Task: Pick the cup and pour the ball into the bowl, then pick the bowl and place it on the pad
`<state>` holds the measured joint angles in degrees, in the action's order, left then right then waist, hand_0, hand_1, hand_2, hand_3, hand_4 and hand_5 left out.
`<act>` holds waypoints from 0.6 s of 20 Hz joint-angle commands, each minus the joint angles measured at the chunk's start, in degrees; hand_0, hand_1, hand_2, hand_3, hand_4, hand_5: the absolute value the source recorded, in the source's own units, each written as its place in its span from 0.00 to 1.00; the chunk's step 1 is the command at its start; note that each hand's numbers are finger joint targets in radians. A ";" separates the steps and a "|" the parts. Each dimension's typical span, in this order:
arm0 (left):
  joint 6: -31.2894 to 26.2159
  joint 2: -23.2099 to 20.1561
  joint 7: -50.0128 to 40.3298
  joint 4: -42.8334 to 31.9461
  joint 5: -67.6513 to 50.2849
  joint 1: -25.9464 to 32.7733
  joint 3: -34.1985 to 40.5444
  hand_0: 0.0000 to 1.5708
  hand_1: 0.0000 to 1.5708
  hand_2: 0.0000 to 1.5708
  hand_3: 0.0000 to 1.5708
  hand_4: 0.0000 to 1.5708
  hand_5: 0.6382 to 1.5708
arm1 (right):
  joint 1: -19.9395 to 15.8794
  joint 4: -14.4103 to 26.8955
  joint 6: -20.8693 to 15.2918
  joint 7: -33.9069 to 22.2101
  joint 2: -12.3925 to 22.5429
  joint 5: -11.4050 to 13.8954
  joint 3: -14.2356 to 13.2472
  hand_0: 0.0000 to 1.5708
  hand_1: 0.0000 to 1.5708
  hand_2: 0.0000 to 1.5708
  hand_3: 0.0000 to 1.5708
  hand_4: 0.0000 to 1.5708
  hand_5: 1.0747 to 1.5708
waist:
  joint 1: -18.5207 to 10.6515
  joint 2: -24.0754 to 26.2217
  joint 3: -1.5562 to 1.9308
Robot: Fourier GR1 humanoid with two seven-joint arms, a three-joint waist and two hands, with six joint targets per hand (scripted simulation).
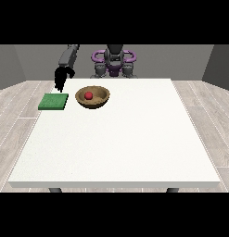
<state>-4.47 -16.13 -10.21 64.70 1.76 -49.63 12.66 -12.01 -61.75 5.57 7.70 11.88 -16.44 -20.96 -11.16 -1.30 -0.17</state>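
Ball sits in bowl; bowl not yet on pad. Hand at the view's left hangs above, fingers relaxed, empty.

Wooden bowl: brown, round, shallow, stood upright on the white table toward its far side, left of the middle as viewed. Ball: small, red, lay inside the bowl near its centre. Pad: green, flat, rectangular, lay on the table just beside the bowl at its left as viewed, apart from it, near the table's left edge. Cup: did not show.
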 commanded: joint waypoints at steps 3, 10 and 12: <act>-10.26 -8.56 0.41 -0.11 -8.77 1.99 7.01 0.00 0.00 0.00 0.00 0.67 0.99 | -1.05 4.75 -1.82 5.96 -4.25 0.95 0.92 0.00 0.00 0.00 0.00 0.47 0.99 | 0.31 -3.59 0.18; -11.86 -11.45 -0.88 3.77 -12.09 4.51 8.44 0.00 0.00 0.00 0.00 0.64 0.97 | -8.47 15.97 -0.14 12.56 -2.96 2.24 1.68 0.00 0.00 0.00 0.00 0.37 0.97 | 1.56 -6.05 0.21; -12.43 -12.96 -0.69 3.48 -13.01 6.08 9.70 0.00 0.00 0.00 0.00 0.64 0.96 | -11.01 17.14 -1.98 10.47 -3.45 1.74 1.79 0.00 0.00 0.00 0.00 0.36 0.98 | 2.46 -5.66 0.19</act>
<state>-15.91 -26.86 -10.96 67.41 -9.72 -45.30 20.94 -19.02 -48.31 4.90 17.23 8.83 -15.09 -19.75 -9.80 -6.18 0.03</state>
